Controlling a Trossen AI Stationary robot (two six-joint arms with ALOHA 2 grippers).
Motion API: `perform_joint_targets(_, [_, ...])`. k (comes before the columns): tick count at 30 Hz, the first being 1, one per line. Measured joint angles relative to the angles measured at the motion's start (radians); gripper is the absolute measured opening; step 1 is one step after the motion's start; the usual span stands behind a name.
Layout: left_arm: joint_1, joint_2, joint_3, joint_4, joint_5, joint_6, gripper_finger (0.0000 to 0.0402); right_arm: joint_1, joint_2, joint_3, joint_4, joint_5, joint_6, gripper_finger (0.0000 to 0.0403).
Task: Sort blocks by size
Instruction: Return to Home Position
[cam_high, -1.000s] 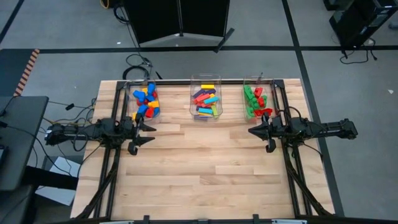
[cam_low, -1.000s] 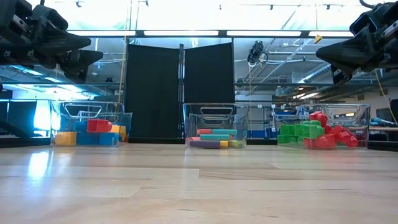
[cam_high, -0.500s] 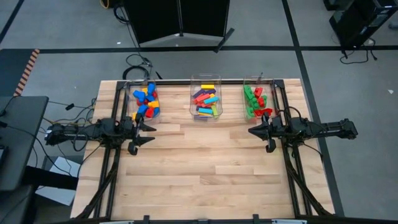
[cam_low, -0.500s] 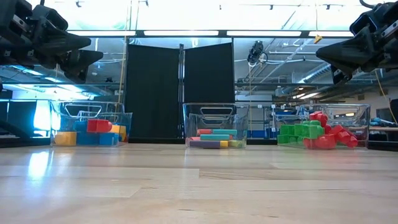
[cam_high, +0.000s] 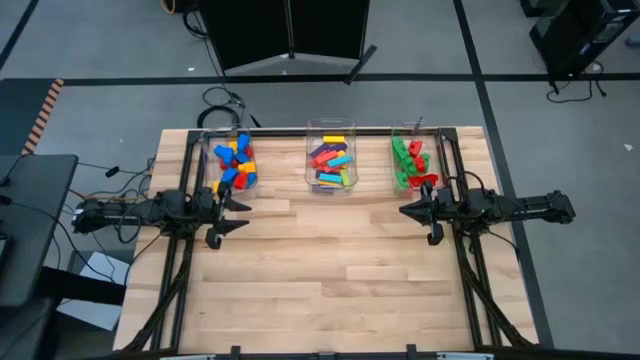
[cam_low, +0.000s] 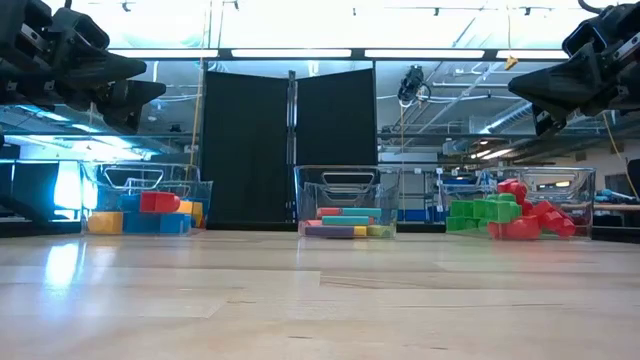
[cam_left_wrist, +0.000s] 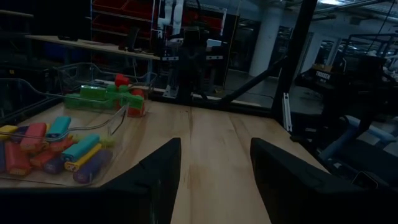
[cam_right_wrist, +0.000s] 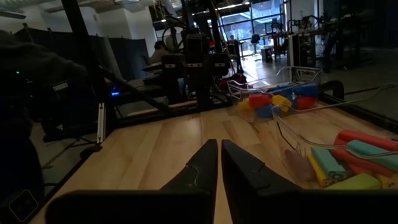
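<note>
The blocks lie in three clear bins along the table's far edge. The left bin (cam_high: 233, 165) holds chunky blue, yellow and red blocks (cam_low: 150, 212). The middle bin (cam_high: 331, 160) holds long blocks (cam_left_wrist: 56, 149) in several colours. The right bin (cam_high: 411, 163) holds green and red blocks (cam_low: 505, 216). My left gripper (cam_high: 243, 214) hangs open and level above the table's left side, with nothing between its fingers. My right gripper (cam_high: 405, 211) hangs shut and level above the right side, holding nothing.
Bare wooden tabletop (cam_high: 330, 270) stretches between the two grippers and toward the near edge. Black frame rails (cam_high: 176, 270) run along both table sides under the arms. A dark screen (cam_low: 290, 150) stands behind the table's far edge.
</note>
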Motion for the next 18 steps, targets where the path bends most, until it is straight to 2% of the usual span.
perform_joint_targets(18, [0.000, 0.000, 0.000, 0.000, 0.000, 0.000, 0.0201, 0.000, 0.000, 0.000, 0.000, 0.000, 0.000, 0.0033])
